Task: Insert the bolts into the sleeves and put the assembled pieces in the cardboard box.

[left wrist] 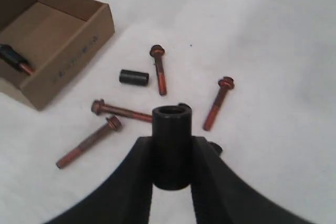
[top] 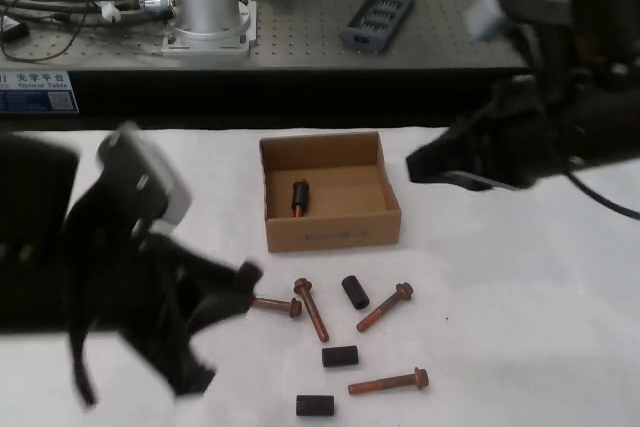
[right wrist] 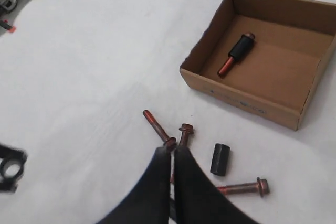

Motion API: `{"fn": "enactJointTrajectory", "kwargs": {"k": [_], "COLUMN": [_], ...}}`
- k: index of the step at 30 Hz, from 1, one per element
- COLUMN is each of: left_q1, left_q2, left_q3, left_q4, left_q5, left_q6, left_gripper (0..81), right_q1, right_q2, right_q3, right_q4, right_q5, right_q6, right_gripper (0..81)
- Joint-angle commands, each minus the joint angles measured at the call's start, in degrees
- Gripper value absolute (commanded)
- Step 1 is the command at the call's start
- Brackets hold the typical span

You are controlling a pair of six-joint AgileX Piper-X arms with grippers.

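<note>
Between the fingers of the left gripper [left wrist: 172,142] stands a black sleeve [left wrist: 171,158], clamped upright, with loose bolts [left wrist: 159,72] scattered just beyond it. Past the closed, empty tips of the right gripper [right wrist: 171,153] lies the cardboard box [right wrist: 247,103], holding one assembled piece [right wrist: 237,52].

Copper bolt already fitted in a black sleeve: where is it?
In the high view the sleeved bolt lies inside the brown cardboard box, near its left wall.

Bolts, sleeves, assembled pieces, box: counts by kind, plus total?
Loose bolts: 4
Sleeves: 4 (3 lying loose, 1 held in the left gripper)
Assembled piece: 1, inside the box
Cardboard box: 1
Total: 10
</note>
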Motion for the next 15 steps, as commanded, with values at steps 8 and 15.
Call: {"fn": "enactJointTrajectory", "kwargs": {"k": [8, 15], "left_q1": [0.2, 0.2], "left_q2": [-21.5, -26.8], "left_q3": [24.2, 25.9], "left_q4": [-19.0, -19.2], "left_q5": [2.4, 2.4], "left_q6": [-20.0, -21.0], "left_gripper": [0.6, 0.6], "right_q1": [2.0, 7.9], "right_q2": [15.6, 26.4], "right_q3": [-12.0, -19.8], "right_q4": [3.8, 5.0], "right_q5": [-0.8, 2.9], "right_q6": [-0.6, -0.6], "right_gripper": [2.8, 2.8]}}
